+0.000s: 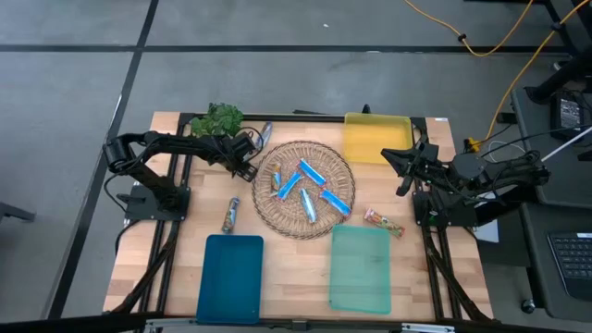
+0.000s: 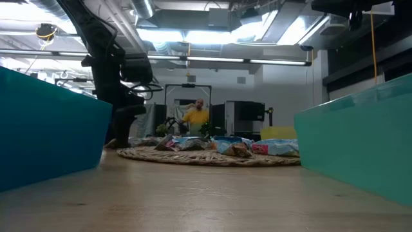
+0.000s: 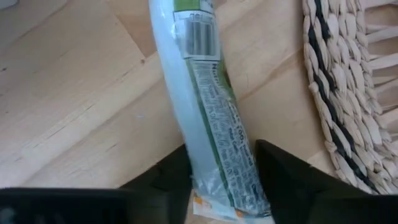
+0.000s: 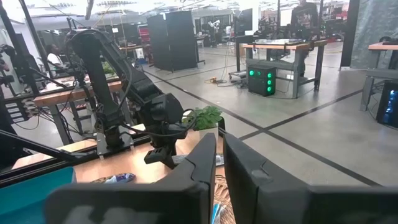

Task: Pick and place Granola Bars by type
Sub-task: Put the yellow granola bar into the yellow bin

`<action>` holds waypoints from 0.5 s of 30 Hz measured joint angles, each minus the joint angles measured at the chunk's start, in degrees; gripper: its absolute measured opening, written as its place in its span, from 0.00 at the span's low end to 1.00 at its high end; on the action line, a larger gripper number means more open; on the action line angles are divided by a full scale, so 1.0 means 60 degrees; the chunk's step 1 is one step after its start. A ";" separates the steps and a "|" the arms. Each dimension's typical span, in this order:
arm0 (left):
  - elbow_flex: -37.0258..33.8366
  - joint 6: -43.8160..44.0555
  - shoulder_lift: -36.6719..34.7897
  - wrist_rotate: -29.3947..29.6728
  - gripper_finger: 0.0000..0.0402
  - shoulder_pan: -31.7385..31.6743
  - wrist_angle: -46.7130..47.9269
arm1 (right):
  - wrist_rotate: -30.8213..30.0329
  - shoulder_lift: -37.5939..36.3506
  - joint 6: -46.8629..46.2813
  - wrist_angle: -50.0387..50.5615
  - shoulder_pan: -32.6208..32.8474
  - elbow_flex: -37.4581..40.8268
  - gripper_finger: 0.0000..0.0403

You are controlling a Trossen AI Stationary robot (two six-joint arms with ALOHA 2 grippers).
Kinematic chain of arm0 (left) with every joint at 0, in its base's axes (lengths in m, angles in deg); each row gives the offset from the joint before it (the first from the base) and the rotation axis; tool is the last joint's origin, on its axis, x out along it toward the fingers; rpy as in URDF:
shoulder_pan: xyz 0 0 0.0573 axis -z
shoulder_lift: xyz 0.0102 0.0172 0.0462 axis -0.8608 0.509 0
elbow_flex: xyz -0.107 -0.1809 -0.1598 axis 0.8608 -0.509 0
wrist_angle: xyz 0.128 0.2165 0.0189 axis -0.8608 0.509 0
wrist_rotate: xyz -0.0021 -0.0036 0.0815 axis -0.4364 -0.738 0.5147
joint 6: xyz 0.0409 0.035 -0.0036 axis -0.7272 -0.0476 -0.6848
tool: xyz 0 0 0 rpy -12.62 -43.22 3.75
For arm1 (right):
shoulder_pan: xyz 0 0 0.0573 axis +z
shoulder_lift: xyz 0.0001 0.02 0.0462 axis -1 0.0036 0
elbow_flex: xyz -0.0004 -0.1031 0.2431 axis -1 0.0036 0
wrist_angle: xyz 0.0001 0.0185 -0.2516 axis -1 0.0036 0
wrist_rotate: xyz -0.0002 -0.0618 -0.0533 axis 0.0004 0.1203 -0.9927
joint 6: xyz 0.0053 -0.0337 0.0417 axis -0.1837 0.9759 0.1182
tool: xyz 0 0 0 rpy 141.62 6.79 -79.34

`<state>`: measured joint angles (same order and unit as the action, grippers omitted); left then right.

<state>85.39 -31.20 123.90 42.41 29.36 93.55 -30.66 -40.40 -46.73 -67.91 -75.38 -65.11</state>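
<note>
My left gripper is low over the table's far side, just left of the round wicker basket. It is closing on a silvery bar with green print; this bar also shows in the high view. Several bars, most of them blue, lie in the basket. A silvery-brown bar lies on the wood left of the basket, and an orange-red bar lies to its right. My right gripper is raised at the table's right side, shut and empty. My left gripper has the silvery bar's near end between its two fingers. The bar runs on away from the fingertips, along their line, beside the basket's rim. I cannot tell whether its far part rests on the wood or is just above it.
A yellow tray lies at the far right, a blue tray at the near left, and a green tray at the near right. A leafy green sprig sits at the far edge beside my left arm.
</note>
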 joint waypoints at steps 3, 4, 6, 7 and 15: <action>0.0000 0.0158 -0.0005 -0.0039 0.27 0.0004 -0.0007 | 0.0004 0.0001 0.0023 0.0018 0.0000 0.0000 0.09; 0.0000 0.0210 -0.0029 -0.0066 0.24 0.0004 -0.0007 | 0.0004 -0.0002 0.0023 0.0024 0.0000 0.0000 0.09; -0.0015 0.0226 -0.0090 -0.0141 0.20 0.0007 -0.0009 | 0.0004 0.0001 0.0018 0.0029 0.0000 0.0000 0.09; -0.0023 0.0257 -0.0132 -0.0198 0.18 0.0013 -0.0002 | 0.0004 -0.0001 0.0016 0.0030 0.0000 0.0000 0.09; -0.0029 0.0637 -0.0992 -0.0193 0.14 0.0174 -0.0004 | 0.0011 0.0000 0.0016 0.0036 0.0000 0.0000 0.09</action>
<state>85.22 -27.38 117.95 41.25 30.40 93.53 -30.60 -40.40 -46.64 -67.69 -75.38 -65.11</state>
